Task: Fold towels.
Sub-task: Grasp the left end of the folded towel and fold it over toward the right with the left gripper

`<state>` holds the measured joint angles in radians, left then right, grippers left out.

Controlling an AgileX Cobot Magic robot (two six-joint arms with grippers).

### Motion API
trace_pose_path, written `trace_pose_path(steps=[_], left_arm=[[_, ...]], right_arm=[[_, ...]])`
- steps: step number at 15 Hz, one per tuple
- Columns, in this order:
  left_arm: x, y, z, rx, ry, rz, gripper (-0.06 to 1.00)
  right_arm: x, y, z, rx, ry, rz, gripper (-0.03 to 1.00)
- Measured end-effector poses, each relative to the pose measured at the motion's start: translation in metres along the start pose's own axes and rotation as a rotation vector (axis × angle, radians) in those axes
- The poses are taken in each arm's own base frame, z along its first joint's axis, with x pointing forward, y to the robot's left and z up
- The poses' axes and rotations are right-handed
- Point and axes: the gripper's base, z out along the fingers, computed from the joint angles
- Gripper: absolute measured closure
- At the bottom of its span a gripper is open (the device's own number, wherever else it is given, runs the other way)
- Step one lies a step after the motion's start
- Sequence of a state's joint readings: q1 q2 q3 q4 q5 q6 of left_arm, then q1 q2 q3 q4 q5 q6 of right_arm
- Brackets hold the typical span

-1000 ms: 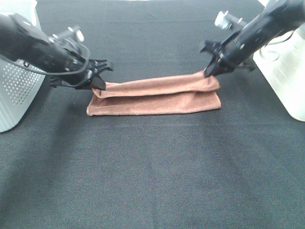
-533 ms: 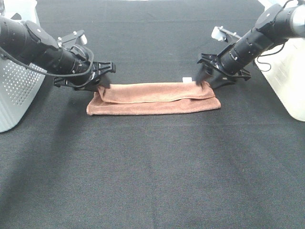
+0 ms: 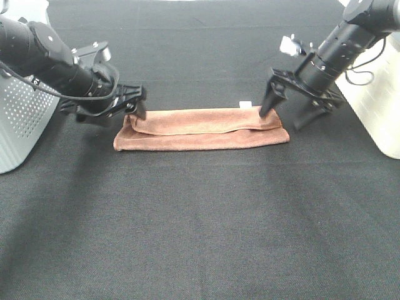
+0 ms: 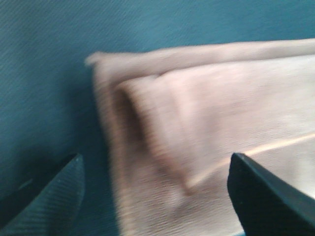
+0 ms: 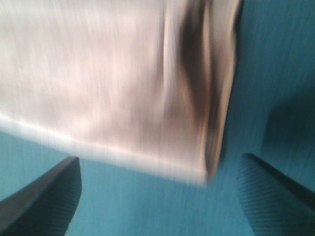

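The left black gripper (image 3: pixel 133 105) has its jaws spread wide and grasps nothing; in the left wrist view the left gripper (image 4: pixel 157 196) shows two dark fingertips (image 4: pixel 268 196) far apart, with the cloth's end seen between them; from the high camera it sits low, just at the left end of the cloth, and I cannot tell if a finger touches the fabric. The right black gripper (image 3: pixel 284 111) is also spread and empty; one finger points down at the far right corner of the cloth and the other stands beyond the cloth's right end, over the bare table; the right wrist view, which is blurred, shows the right gripper (image 5: pixel 162 199) with both fingertips (image 5: pixel 47 199) apart and nothing between them.

The reddish-brown microfibre towel (image 3: pixel 200 128) lies flat between the two grippers as a long, narrow folded strip; the upper layer does not reach the near edge, so the lower layer shows as a band along the near side; the same fold is seen in the left wrist view (image 4: pixel 221 98) and the right wrist view (image 5: pixel 98 73). A small white tag (image 3: pixel 245 104) sticks out at the far edge, near the right end.

Everything rests on the black fabric-covered table (image 3: pixel 200 219); a white perforated box (image 3: pixel 22 119) stands at the left edge and a white container (image 3: pixel 375 106) at the right edge.
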<state>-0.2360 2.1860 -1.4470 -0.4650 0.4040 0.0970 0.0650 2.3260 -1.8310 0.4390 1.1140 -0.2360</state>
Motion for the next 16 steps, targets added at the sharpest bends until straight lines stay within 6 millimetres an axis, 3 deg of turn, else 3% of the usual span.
trace_pose_path(steps=[4, 7, 9, 12, 15, 16], left_arm=[[0.008, 0.008, 0.019, -0.032, 0.040, -0.043, 0.19], [0.000, 0.003, 0.028, 0.011, 0.048, -0.107, 0.25], [-0.003, -0.002, 0.036, 0.049, 0.086, -0.134, 0.45], [0.000, -0.002, 0.039, 0.059, 0.121, -0.145, 0.87], [-0.002, -0.001, 0.036, 0.054, 0.129, -0.132, 0.91], [-0.004, -0.003, 0.026, 0.044, 0.139, -0.091, 0.91]], right_arm=[[0.002, 0.000, 0.000, 0.001, 0.026, -0.001, 0.16], [0.002, 0.000, 0.000, 0.002, 0.024, -0.001, 0.16], [0.002, 0.000, 0.000, 0.002, 0.023, -0.001, 0.16], [0.002, 0.000, 0.000, 0.002, 0.022, -0.001, 0.16], [0.002, 0.000, 0.000, 0.002, 0.022, -0.001, 0.16], [0.002, 0.000, 0.000, 0.002, 0.022, -0.001, 0.16]])
